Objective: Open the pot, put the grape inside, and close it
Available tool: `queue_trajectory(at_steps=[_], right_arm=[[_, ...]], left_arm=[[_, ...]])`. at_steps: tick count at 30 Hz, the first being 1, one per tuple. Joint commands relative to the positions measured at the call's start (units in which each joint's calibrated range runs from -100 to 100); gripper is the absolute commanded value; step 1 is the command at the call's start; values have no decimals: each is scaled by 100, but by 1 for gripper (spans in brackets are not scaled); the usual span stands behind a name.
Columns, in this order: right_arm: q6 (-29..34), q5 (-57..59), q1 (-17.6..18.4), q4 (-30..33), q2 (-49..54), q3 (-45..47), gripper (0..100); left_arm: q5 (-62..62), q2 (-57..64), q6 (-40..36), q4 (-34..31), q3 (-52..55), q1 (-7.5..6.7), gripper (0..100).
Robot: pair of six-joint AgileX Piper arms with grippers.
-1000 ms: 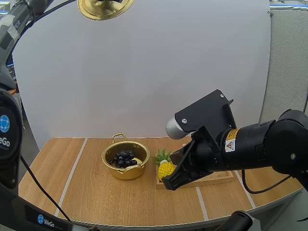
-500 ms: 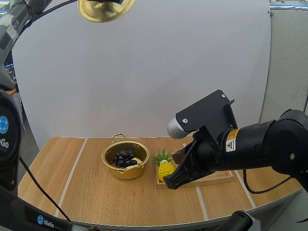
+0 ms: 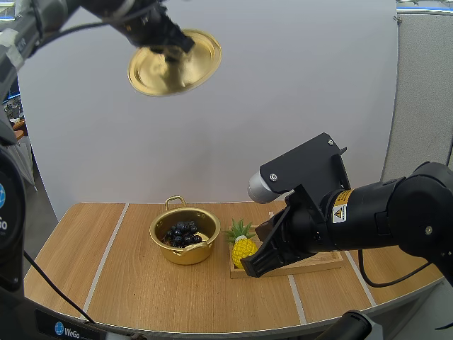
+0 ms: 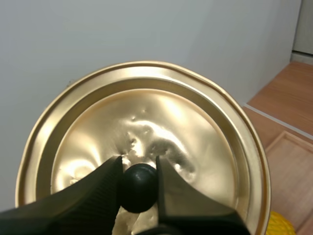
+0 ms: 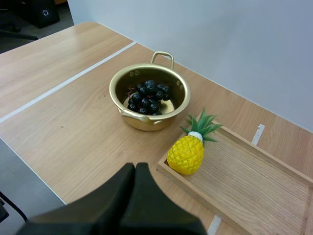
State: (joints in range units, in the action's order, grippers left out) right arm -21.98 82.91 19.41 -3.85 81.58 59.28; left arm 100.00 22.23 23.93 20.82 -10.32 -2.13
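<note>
My left gripper (image 4: 138,165) clamps the lid (image 3: 199,62) high above the pot (image 3: 185,255) by the tabletop's (image 3: 141,297) back edge; my right gripper (image 5: 135,171) is clenched empty.

Bright, even indoor light falls from above. The wooden bench (image 3: 141,283) is evenly lit, and the gold pot (image 3: 185,236) casts only a faint, soft shadow beneath itself. In the left wrist view the gold lid (image 4: 161,112) carries white glare patches near its dark knob (image 4: 139,180). The high view bends at its edges, so the bench's front rim curves.
</note>
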Motion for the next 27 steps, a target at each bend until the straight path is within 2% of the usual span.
queue_trajectory(at_steps=[1,10,17,27], right_arm=[[-51,22,-30,-9,50,17,0],[-51,22,-30,-9,50,17,0],[-61,22,-30,-9,50,17,0],[-62,39,-30,-9,50,17,0]], left_arm=[[0,0,149,138,575,-5,0],[0,0,411,138,2168,-5,0],[-1012,-27,860,127,3111,-5,0],[-1841,-862,1043,127,3553,-5,0]])
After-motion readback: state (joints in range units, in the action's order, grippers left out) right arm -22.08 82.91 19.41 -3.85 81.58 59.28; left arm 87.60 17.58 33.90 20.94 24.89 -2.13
